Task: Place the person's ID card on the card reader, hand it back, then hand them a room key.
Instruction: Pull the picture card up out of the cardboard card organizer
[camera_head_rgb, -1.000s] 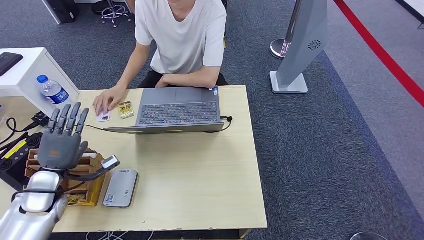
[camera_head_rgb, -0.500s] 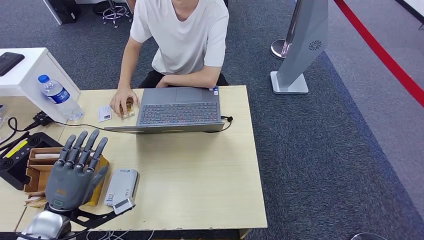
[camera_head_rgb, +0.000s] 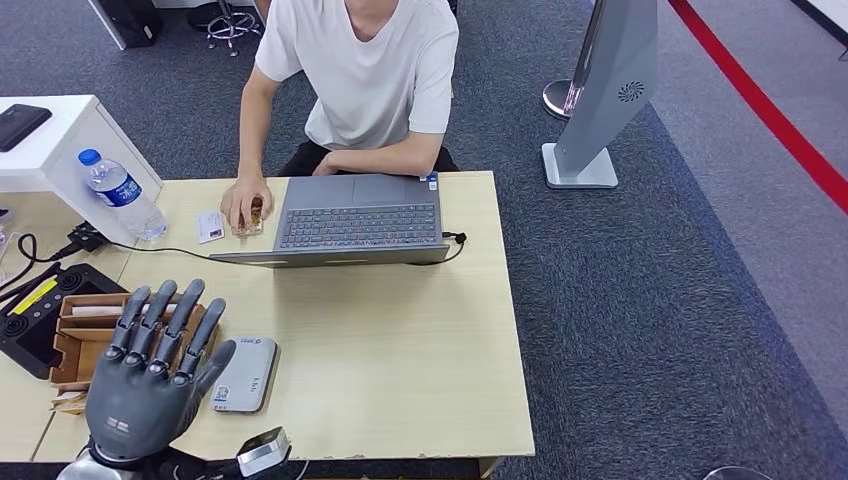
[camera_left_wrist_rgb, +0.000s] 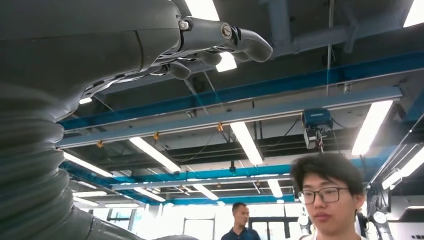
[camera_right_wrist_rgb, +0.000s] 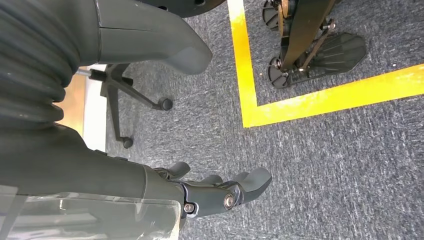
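— Over the desk, what do we see?
— Our left hand is up, fingers wide, holding nothing. Our right hand hangs empty, fingers a little bent.
— And the card?
— Beside the person's hand, far from the reader.

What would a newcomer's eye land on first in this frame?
The left hand, raised with fingers spread and holding nothing, at the near left edge of the table, partly covering the grey card reader. Next, the person seated across the table behind the open laptop, one hand over a small item beside a white card.
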